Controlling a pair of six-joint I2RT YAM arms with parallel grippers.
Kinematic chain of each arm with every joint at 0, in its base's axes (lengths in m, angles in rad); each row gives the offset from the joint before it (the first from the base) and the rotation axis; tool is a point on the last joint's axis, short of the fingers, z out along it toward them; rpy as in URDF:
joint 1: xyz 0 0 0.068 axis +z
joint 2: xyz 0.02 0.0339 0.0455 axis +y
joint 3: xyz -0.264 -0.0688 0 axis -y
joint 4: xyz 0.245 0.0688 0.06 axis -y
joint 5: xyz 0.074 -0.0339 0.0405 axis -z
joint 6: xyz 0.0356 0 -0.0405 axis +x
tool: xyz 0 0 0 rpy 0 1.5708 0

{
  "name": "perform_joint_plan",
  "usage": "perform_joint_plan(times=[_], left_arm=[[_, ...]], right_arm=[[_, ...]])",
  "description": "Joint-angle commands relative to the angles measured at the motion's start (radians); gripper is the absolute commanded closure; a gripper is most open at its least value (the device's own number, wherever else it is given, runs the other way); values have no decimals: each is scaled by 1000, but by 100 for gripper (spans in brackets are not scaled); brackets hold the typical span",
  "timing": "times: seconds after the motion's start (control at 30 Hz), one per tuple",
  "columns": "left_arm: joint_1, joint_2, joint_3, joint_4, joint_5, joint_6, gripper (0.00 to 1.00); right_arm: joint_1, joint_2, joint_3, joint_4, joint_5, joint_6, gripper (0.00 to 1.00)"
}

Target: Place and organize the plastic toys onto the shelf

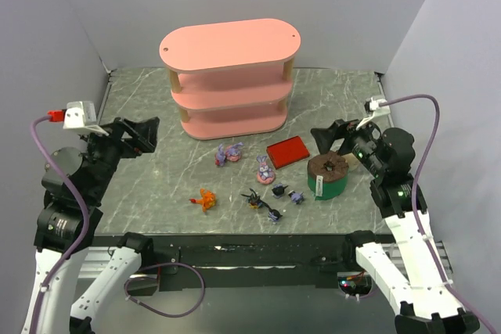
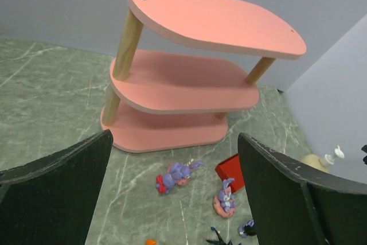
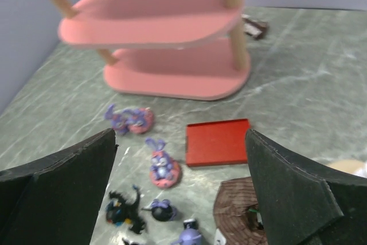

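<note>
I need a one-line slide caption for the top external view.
Small plastic figurines lie scattered before the pink three-tier shelf; left end effector and right end effector open.

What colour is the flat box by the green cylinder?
The flat box is red; see right wrist view.

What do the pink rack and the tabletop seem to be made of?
Shelf: matte pink-painted boards with pale edges, likely wood or fibreboard; posts look like bare wooden dowels. Table: grey-green stone pattern with white veins, possibly a printed laminate rather than real marble.
</note>
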Motion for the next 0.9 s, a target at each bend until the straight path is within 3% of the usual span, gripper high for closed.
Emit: perform_joint_plan(times=[0.0,0.13,0.23,0.4,0.63,0.83,0.87], left_arm=[[5,-4,-46,35,85,14,4],[3,-76,-118,110,155,19,4],[5,-112,-181,153,183,22,4],[3,-116,-239,155,142,19,4],[3,-89,-248,121,57,1,4],[3,-75,-271,128,8,-15,4],[5,-70,-275,131,-1,-19,4]], right_arm=[[-4,3,-2,83,-164,-32,0],[4,29,-22,111,-208,-23,2],[78,57,-35,157,-244,-26,7],[425,152,-20,155,-25,-136,5],[592,274,-100,315,15,-89,0],[701,405,-49,240,124,-130,0],[741,420,-43,217,205,-142,0]])
